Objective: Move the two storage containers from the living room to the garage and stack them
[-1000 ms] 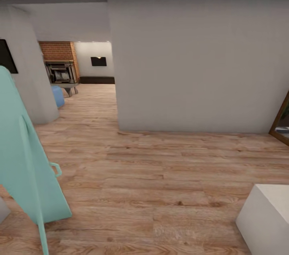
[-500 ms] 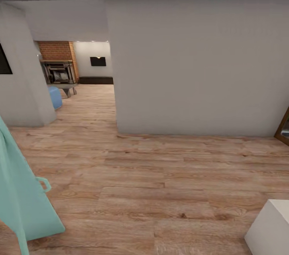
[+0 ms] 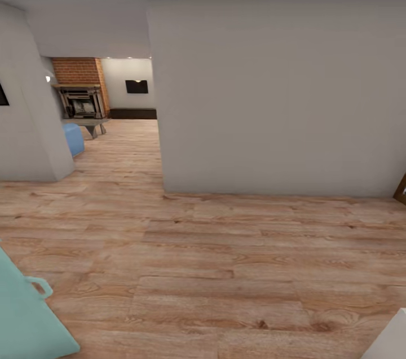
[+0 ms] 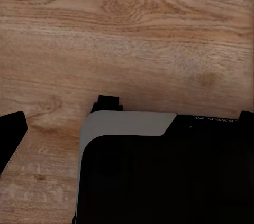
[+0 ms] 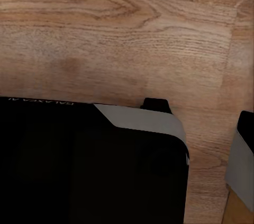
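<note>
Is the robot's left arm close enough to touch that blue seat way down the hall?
Probably not. The blue seat sits far off past the grey wall corner, with a long stretch of wood floor between.

Floor (image 3: 225, 257): light wood planks, visible grain, satin. Wall (image 3: 270, 88): matt grey-white paint. Fireplace (image 3: 79, 74): red brick.

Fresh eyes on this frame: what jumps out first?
A big blank grey-white wall block dominates the middle and right of the head view, standing on light wood-plank floor. Left of it, a passage leads to a brick fireplace with a blue seat nearby. A mint-green object with a small handle sits at the bottom-left corner.
</note>
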Robot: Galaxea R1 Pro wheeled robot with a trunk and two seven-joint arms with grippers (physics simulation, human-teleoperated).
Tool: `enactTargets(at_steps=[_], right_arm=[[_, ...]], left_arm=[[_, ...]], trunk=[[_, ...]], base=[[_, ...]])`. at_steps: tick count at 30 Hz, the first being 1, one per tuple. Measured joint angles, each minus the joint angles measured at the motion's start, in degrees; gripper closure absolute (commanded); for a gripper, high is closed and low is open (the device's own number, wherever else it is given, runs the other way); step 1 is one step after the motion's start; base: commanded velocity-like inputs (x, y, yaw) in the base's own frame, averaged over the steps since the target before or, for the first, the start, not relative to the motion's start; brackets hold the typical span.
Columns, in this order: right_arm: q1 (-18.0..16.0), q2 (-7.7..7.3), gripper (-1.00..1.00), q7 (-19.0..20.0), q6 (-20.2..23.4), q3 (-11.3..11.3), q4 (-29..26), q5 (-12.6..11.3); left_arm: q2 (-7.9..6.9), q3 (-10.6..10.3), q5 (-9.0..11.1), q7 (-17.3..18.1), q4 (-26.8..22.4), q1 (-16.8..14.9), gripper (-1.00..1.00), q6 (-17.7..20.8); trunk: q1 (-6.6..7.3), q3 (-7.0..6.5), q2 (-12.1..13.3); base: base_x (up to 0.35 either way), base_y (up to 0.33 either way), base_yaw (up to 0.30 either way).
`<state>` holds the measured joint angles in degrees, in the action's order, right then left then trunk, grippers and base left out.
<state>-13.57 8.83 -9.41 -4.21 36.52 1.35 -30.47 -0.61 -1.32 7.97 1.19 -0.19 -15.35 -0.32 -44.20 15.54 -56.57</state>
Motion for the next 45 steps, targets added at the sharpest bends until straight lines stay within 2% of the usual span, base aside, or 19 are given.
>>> enactTargets(at_steps=[45], right_arm=[[0.0,0.0,-1.0,0.03,0.0,0.0,0.0,-0.07]], left_arm=[[0.0,0.0,0.0,0.0,0.0,0.0,-1.0,0.0]], trunk=[[0.0,0.0,0.0]], base=[[0.322,0.0,0.0]])
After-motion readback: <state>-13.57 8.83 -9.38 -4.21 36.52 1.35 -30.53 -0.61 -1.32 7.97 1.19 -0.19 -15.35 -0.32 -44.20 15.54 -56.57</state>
